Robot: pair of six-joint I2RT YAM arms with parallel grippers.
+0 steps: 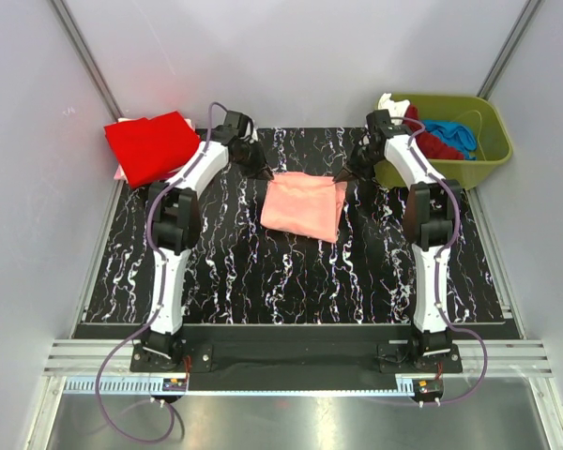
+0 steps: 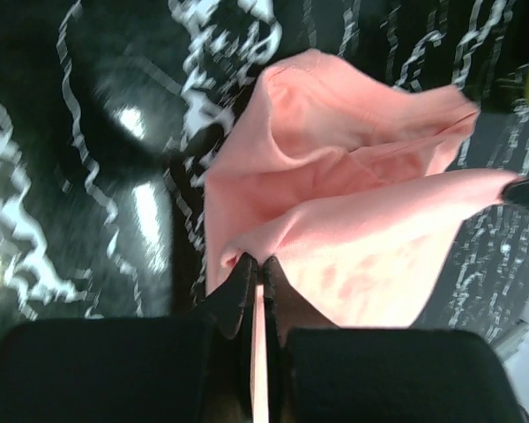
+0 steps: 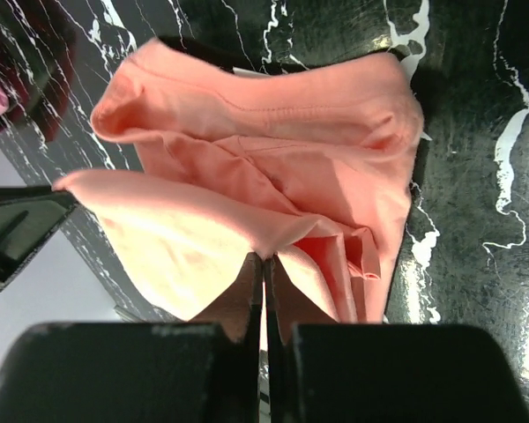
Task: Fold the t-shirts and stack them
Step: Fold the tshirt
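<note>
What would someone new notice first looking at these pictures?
The salmon-pink t-shirt lies doubled over in the middle of the black marbled table, its far edge pinched at each end by the left end effector and right end effector. A bright red t-shirt sits folded at the far left corner, and an olive-green tub of more clothes at the far right.

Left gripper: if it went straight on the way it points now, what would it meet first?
Probably the salmon-pink t-shirt itself: the left gripper is shut on its edge, and the bunched cloth lies directly ahead. Behind it comes the black table, though depth is unclear.
</note>
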